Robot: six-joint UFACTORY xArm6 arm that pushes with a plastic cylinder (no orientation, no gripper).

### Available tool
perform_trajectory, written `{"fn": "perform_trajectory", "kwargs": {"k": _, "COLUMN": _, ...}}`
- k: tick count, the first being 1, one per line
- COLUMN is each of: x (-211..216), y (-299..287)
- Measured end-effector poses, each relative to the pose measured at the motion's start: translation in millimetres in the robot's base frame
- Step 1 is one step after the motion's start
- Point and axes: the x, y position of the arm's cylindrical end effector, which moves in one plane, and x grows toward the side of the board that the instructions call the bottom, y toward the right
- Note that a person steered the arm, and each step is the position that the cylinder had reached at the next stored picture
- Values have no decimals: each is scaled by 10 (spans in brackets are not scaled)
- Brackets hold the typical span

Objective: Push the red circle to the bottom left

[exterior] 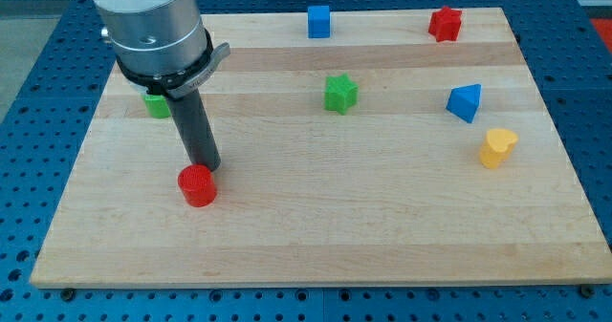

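In the camera view, my tip [207,165] is resting just above and touching the top edge of the red circle [198,185], which is sitting toward the lower left of the wooden bench [316,226]. There are no fingers on this rod, so nothing is being clasped; the rod is only pressing against the block. A green block [157,103] is peeking out behind the arm's grey body near the view's left. A green star [340,93] is lying near the middle, a blue cube [318,21] and a red star [445,23] are sitting along the top edge, and a blue triangular block [465,102] is lying just above a yellow block [497,147] at the right.
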Motion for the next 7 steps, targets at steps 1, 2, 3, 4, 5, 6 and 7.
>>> {"fn": "perform_trajectory", "kwargs": {"k": 1, "x": -4, "y": 302}}
{"fn": "perform_trajectory", "kwargs": {"k": 2, "x": 114, "y": 72}}
{"fn": "perform_trajectory", "kwargs": {"k": 3, "x": 218, "y": -449}}
{"fn": "perform_trajectory", "kwargs": {"k": 4, "x": 174, "y": -246}}
{"fn": "perform_trajectory", "kwargs": {"k": 5, "x": 121, "y": 425}}
{"fn": "perform_trajectory", "kwargs": {"k": 6, "x": 460, "y": 226}}
{"fn": "perform_trajectory", "kwargs": {"k": 7, "x": 635, "y": -229}}
